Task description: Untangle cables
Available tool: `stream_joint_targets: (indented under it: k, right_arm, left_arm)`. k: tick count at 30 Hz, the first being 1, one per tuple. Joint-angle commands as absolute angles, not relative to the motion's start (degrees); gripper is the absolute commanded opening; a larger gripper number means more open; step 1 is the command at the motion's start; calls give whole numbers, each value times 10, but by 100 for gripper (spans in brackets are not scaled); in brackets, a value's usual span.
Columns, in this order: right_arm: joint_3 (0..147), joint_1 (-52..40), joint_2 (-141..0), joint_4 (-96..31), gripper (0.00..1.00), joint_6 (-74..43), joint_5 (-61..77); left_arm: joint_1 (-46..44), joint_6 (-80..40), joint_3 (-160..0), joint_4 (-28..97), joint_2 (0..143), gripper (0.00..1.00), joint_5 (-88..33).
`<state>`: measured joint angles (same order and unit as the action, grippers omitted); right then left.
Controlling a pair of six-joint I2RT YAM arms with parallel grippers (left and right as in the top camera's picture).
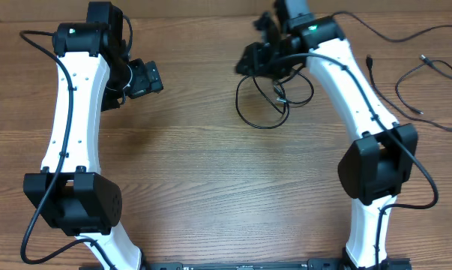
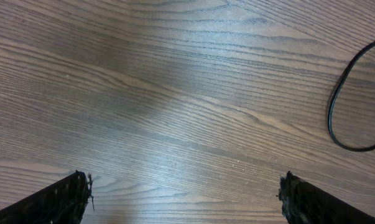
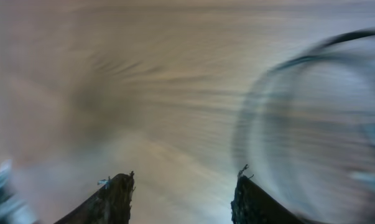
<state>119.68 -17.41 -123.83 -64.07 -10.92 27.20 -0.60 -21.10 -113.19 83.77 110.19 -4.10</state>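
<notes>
Tangled coil of thin black cords (image 1: pixel 278 96) sits far, right of centre, on brown wooden table (image 1: pixel 211 184). Right gripper (image 3: pixel 184 180) just beside it, fingers spread, empty, prob lining up grab. Left gripper (image 2: pixel 184 180) released too, over bare wood, likely waiting to pin. Loose black strands (image 1: pixel 402 79) far right.

- Table (image 1: pixel 211 172) centre and lower middle: bare wood, free passage between left arm (image 1: pixel 76 112) and right arm (image 1: pixel 353 82).
- Upper centre: cable coil (image 1: pixel 264 112) blocks.
- Upper right: loose cables (image 1: pixel 420 75) sprawl.
</notes>
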Motion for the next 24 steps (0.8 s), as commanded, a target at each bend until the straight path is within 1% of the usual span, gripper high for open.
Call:
stream_joint_targets:
  k: [1,3,5,10,13,14,16,18,19,21,23,24]
  right_arm:
    - [1185,-155,-1217,-648,60,-27,178]
    - [1159,-155,-1218,-648,65,7,173]
    - [1130,-158,-1223,-639,68,10,162]
    - [1049,-170,-1231,-580,69,9,160]
    - [1010,-182,-1232,-549,66,10,180]
    - [1003,-188,-1232,-542,63,10,190]
    - [1000,-199,-1232,-540,49,9,198]
    - [1002,-212,-1231,-540,25,9,198]
    - [1005,-219,-1231,-542,18,9,198]
    - [1014,-234,-1231,-543,8,0,199]
    - [1029,-255,-1229,-546,4,0,212]
    - [1038,-264,-1228,-548,4,-2,214]
  left_arm:
    - [-4,-223,-1136,837,1103,100,-43]
    - [-4,-223,-1136,837,1103,100,-43]
    - [-4,-223,-1136,837,1103,100,-43]
    - [-4,-223,-1136,837,1103,100,-43]
    - [-4,-223,-1136,837,1103,100,-43]
    - [-4,-223,-1136,837,1103,100,-43]
    - [-4,-223,-1136,837,1103,99,-43]
    - [-4,-223,-1136,837,1103,99,-43]
    - [-4,-223,-1136,837,1103,100,-43]
    - [-4,-223,-1136,837,1103,100,-43]
    - [-4,-223,-1136,837,1103,100,-43]
    - [-4,-223,-1136,837,1103,99,-43]
